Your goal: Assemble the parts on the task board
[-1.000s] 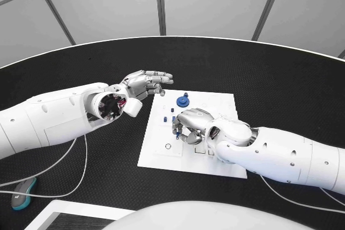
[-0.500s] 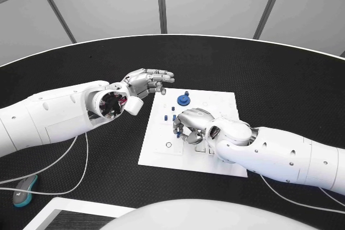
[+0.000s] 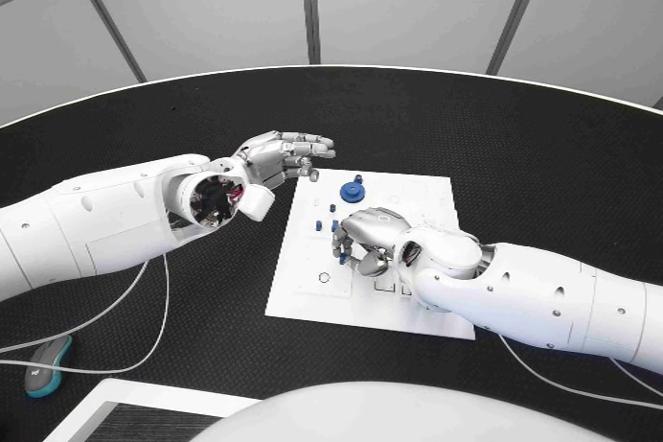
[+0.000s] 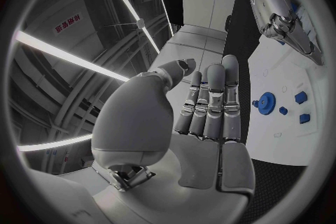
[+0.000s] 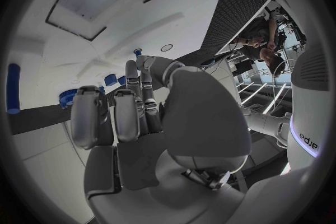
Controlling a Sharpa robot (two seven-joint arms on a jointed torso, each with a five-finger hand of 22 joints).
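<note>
Task board (image 3: 422, 313) flat at table centre. Right hand (image 3: 368, 239) over board, fingers curled downward; grasp cannot be confirmed. Small blue peg at fingertips. Left hand (image 3: 284, 159) beside board, fingers extended, empty.

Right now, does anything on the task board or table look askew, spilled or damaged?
Nothing stands out. The task board lies flat on the table, blue parts on it. The right hand works over the board; the left hand hovers off its corner, holding nothing.
</note>
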